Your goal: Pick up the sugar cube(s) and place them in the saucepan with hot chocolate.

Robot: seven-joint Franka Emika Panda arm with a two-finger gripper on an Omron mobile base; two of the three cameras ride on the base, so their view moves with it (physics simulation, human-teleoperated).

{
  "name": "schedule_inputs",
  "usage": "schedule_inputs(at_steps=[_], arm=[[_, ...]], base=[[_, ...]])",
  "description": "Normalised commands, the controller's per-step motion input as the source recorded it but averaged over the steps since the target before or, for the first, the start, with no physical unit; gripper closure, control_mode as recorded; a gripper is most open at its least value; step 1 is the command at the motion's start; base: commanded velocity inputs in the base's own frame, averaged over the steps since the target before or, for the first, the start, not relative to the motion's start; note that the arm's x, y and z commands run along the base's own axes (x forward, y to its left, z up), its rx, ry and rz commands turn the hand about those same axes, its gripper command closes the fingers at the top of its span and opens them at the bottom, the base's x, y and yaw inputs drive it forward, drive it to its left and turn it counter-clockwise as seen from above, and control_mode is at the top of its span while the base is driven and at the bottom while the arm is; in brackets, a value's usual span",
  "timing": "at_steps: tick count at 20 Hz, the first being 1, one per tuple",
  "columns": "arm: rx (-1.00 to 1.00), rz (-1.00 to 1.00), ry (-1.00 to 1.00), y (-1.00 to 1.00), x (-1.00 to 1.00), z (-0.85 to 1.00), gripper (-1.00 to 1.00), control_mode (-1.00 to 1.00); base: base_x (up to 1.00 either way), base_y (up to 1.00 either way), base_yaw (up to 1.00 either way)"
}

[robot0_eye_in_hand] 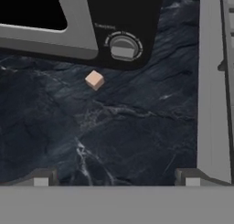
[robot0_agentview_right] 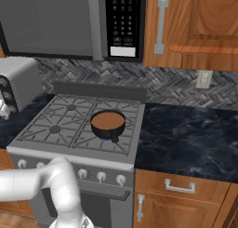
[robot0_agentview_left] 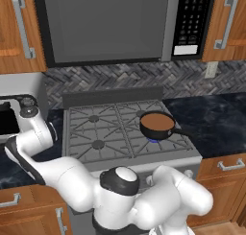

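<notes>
I see my gripper with its fingers spread wide above the dark counter, a tan sugar cube ahead by the toaster oven, the saucepan on the stove.

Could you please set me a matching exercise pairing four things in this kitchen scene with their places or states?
Things:
1. saucepan
2. sugar cube
3. gripper
4. microwave

Places or states:
A. open, above the dark counter
B. on the stove's front right burner
C. mounted above the stove
D. on the counter in front of the toaster oven's knob

Pairs: 1-B, 2-D, 3-A, 4-C
</notes>
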Motion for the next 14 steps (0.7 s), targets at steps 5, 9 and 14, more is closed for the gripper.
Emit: schedule_inputs(at_steps=[5, 9, 14], arm=[[-0.02, 0.0, 0.0, 0.06, 0.2, -0.13, -1.0, -1.0], [-0.03, 0.0, 0.0, 0.07, 0.18, -0.17, -1.0, -1.0], [-0.04, 0.0, 0.0, 0.08, 0.17, -0.2, -1.0, -1.0]], base=[[0.0, 0.0, 0.0], [0.0, 0.0, 0.0], [0.0, 0.0, 0.0]])
